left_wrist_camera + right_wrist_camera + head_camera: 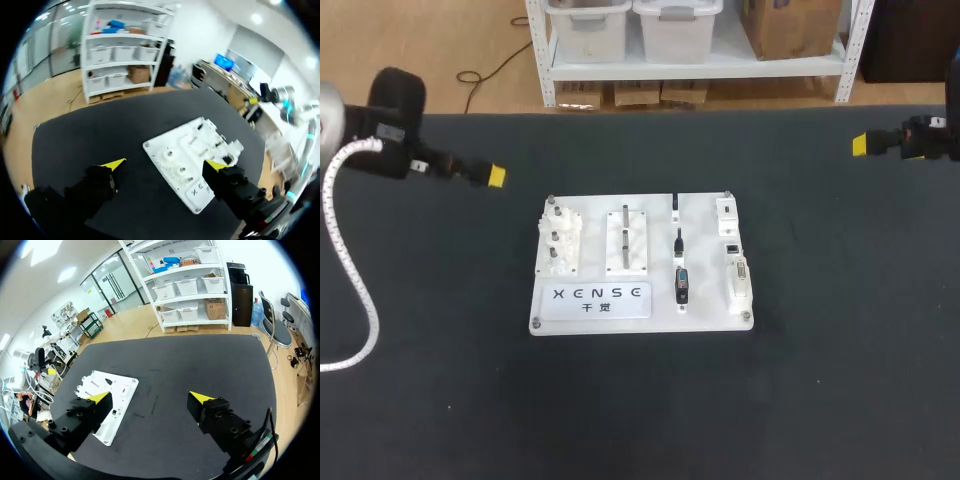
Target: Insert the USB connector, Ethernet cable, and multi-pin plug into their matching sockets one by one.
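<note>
Board [708, 292] betw. L gripper [496, 177], R gripper [861, 146].

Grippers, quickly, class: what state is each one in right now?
Left gripper: open, holding nothing.
Right gripper: open, holding nothing.

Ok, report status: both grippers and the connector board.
Left gripper open, empty; right gripper open, empty, both off the board. Board mid-table, black plug lying on it. Coiled white hose far left, clear of board.
</note>
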